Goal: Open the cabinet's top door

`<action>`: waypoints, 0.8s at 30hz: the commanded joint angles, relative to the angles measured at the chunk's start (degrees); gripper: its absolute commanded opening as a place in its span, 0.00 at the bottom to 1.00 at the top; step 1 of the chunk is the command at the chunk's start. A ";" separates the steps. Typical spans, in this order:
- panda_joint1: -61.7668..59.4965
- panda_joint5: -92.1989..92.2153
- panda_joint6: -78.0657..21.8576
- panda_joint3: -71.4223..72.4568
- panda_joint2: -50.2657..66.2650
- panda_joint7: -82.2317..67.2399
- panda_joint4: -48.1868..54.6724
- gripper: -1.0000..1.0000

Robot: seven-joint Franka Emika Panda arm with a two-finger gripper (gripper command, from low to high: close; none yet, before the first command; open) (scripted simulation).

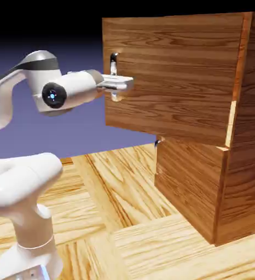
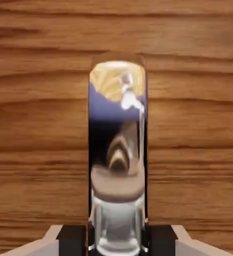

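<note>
Top door [image 1: 173, 76] stands partly open, swung out from the cabinet [image 1: 247, 136] above the closed lower panel [image 1: 190, 186]. Hand [image 2: 117, 241] observed clamped on the door's silver vertical handle [image 2: 117, 150], near its free edge.

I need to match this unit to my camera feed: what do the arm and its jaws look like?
The glossy white arm has rounded segments, a dark band near the elbow and a black round joint cap with a blue-lit centre. The jaws have pale grey sides and black inner pads.
</note>
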 commanded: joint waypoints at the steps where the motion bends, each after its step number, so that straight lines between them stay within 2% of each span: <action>1: -0.10 -1.65 -1.71 -2.08 0.83 -0.98 -0.28 0.00; 11: -1.27 -21.02 -18.26 -22.85 14.90 -12.12 1.78 0.00; 24: 5.02 -43.77 -36.82 -43.15 41.89 -26.97 16.72 0.00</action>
